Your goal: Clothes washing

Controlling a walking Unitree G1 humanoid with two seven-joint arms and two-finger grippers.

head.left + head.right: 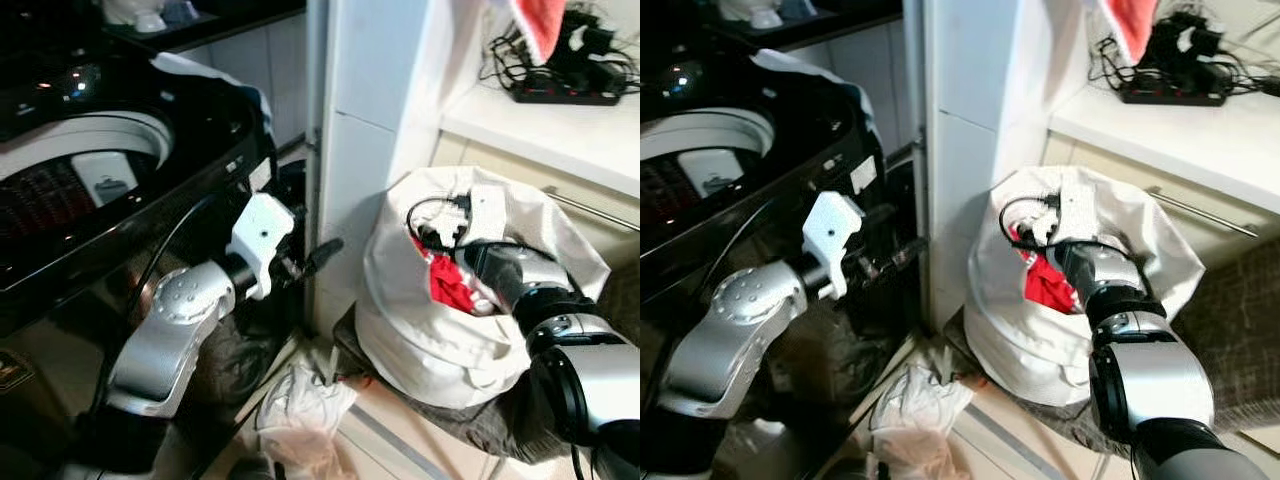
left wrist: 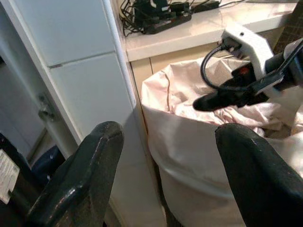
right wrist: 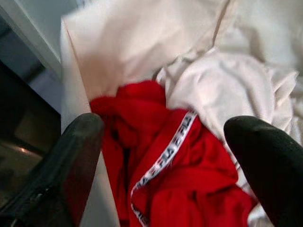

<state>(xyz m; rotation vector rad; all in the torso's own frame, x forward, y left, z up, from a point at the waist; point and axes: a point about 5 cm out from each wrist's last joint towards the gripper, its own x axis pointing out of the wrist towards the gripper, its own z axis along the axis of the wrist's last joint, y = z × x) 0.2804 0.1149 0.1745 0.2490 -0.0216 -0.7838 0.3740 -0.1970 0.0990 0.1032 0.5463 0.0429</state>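
Observation:
A white laundry bag [image 1: 420,345] stands on dark grey fabric beside a white pillar. A red garment [image 3: 189,189] with a printed white band lies inside it, next to a white garment [image 3: 227,90]. My right gripper [image 3: 165,130] reaches down into the bag's mouth, open just above the red garment, with nothing between its fingers. The black top-loading washing machine [image 1: 100,170] stands at the left with its drum uncovered. My left gripper [image 2: 165,137] hangs open and empty in front of the machine, pointing toward the bag; one of its fingers [image 1: 322,250] shows by the pillar.
A crumpled white cloth [image 1: 300,400] lies on the floor between the machine and the bag. The white pillar [image 1: 370,120] separates them. A counter [image 1: 560,130] behind the bag carries a power strip [image 1: 565,95] with tangled cables. A pink cloth [image 1: 545,20] hangs above.

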